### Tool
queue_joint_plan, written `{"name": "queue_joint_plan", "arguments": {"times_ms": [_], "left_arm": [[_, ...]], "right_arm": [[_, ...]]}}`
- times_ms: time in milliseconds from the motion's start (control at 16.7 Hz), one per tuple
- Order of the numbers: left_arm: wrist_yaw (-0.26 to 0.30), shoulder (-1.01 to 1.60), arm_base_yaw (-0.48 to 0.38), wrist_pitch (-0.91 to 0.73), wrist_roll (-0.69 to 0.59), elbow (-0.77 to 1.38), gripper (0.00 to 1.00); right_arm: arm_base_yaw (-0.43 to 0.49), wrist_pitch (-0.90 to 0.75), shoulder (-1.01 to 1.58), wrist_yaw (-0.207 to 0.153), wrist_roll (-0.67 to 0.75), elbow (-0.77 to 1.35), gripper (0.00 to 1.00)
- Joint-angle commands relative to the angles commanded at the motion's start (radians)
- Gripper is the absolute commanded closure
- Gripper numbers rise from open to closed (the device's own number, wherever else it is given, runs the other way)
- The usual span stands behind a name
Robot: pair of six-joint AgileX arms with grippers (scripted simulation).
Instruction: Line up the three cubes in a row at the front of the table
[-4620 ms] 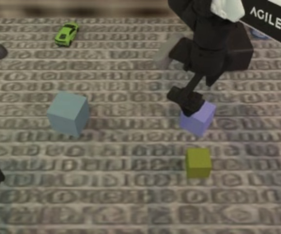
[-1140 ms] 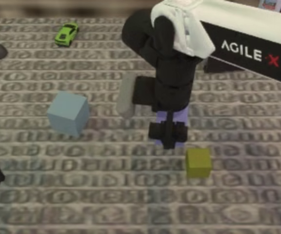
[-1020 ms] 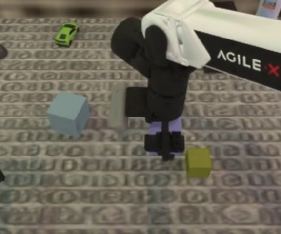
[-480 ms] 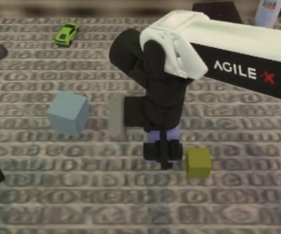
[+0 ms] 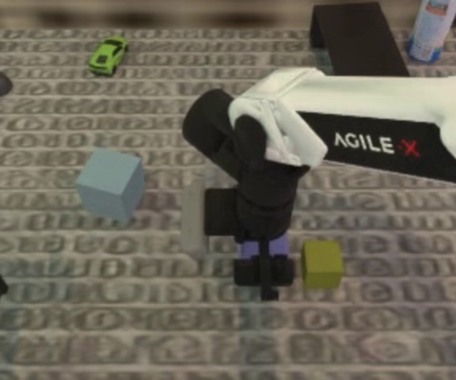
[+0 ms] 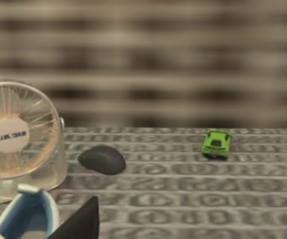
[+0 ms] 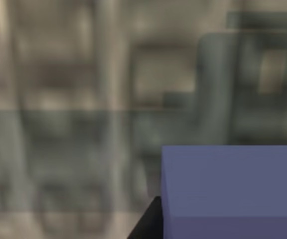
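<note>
Reaching in from the top view's right, my right arm hangs over the middle of the table (image 5: 70, 332), and the right gripper (image 5: 264, 273) points straight down with its fingers clamped on the purple cube (image 5: 251, 250). Only a small strip of that cube shows from above, just under the wrist and between the black fingers. The right wrist view shows more of it: the purple cube (image 7: 232, 191) fills the lower corner, with a dark finger edge against its side and the patterned surface blurred beyond. Whether the cube touches the table or is held just above it, I cannot tell.

Just beside the gripper, on its right in the top view, sits the yellow cube (image 5: 322, 264), close to the fingers but apart from them. The blue cube (image 5: 111, 184) stands well apart on the left, a little farther back than the other two.

At the back of the table are a green car (image 5: 108, 54) on the left, a black box (image 5: 359, 39) on the right and a bottle (image 5: 432, 28) beside it.

My left arm is parked at the left edge; its wrist view shows a fan (image 6: 17, 142), a dark mouse (image 6: 102, 159) and the car
</note>
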Motion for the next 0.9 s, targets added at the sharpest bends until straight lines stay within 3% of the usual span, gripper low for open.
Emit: {"name": "queue_joint_plan", "arguments": {"times_ms": [60, 840, 900], "left_arm": [[0.000, 0.000, 0.000, 0.000, 0.000, 0.000, 0.00], [0.000, 0.000, 0.000, 0.000, 0.000, 0.000, 0.00], [0.000, 0.000, 0.000, 0.000, 0.000, 0.000, 0.00]], "right_arm": [[0.000, 0.000, 0.000, 0.000, 0.000, 0.000, 1.00], [0.000, 0.000, 0.000, 0.000, 0.000, 0.000, 0.02], [0.000, 0.000, 0.000, 0.000, 0.000, 0.000, 0.00]]}}
